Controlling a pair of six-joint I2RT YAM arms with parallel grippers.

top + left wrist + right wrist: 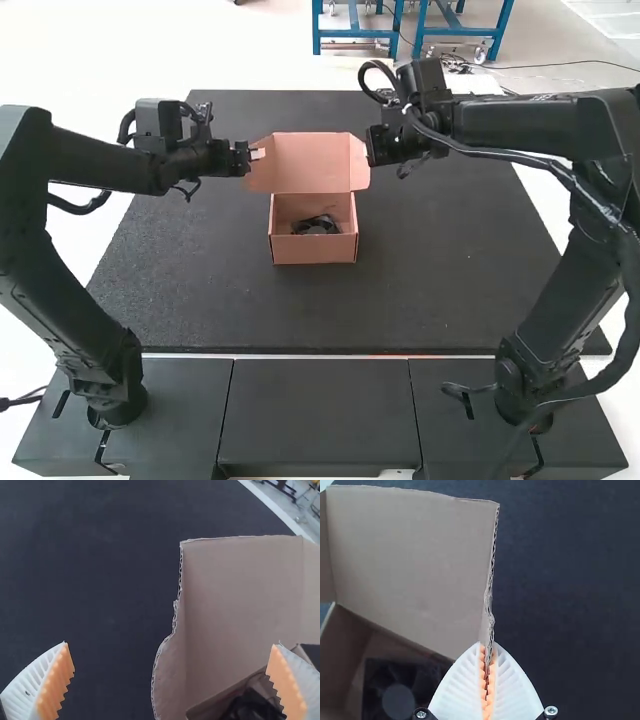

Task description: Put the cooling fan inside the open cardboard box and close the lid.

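Though thin, corrugated lid (410,565) between ribbed pads (485,700)

Upright lid (305,162) bars the box (313,247) from behind; top open.

One cardboard box (312,248), one cooling fan (316,226), one black mat (180,280)

Black fan (316,224) lies inside open cardboard box (312,249).
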